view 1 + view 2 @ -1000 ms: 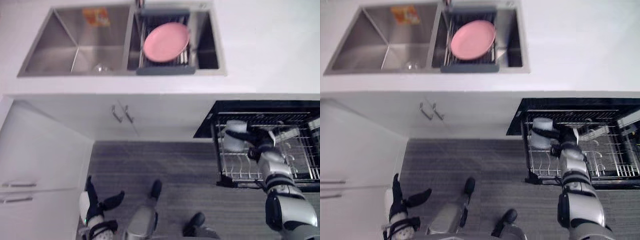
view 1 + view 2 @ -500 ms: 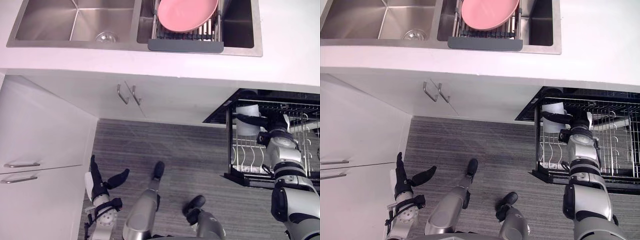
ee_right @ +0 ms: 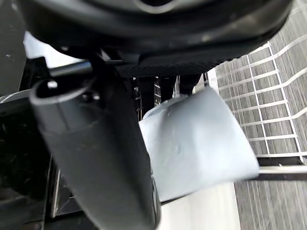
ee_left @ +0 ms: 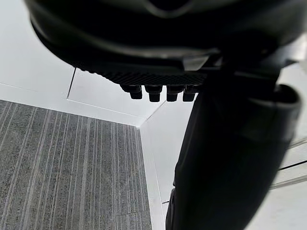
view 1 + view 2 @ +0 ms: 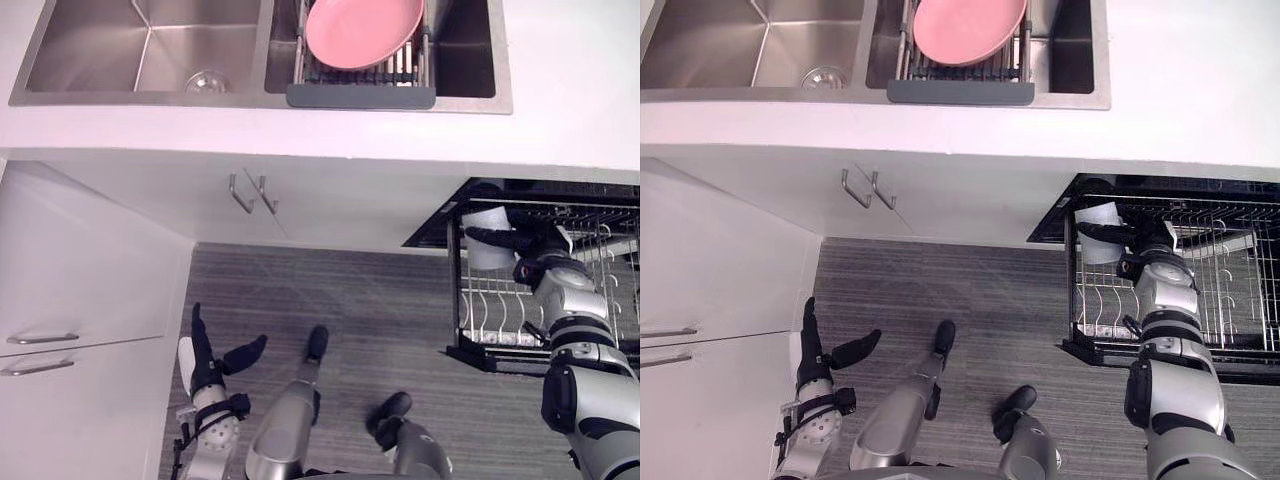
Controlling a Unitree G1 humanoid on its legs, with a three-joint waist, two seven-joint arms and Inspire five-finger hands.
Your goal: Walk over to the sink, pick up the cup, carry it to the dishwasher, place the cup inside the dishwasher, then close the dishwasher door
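White cup (image 3: 201, 139) is clamped between thumb and curled fingers of right hand (image 3: 108, 158), over the pulled-out metal wire dishwasher rack (image 5: 600, 300). Left hand (image 5: 205, 362) is hung low, fingers straight, empty.

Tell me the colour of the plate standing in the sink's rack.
Pink. The plate shows best in the left eye view.

No word, number, label or sign can be read anywhere. The cup (image 3: 192, 139) at three o'clock, the pink plate (image 5: 968, 28) at twelve, the cabinet fronts (image 5: 710, 270) at nine and the dishwasher rack (image 5: 1240, 290) bear no legible print.
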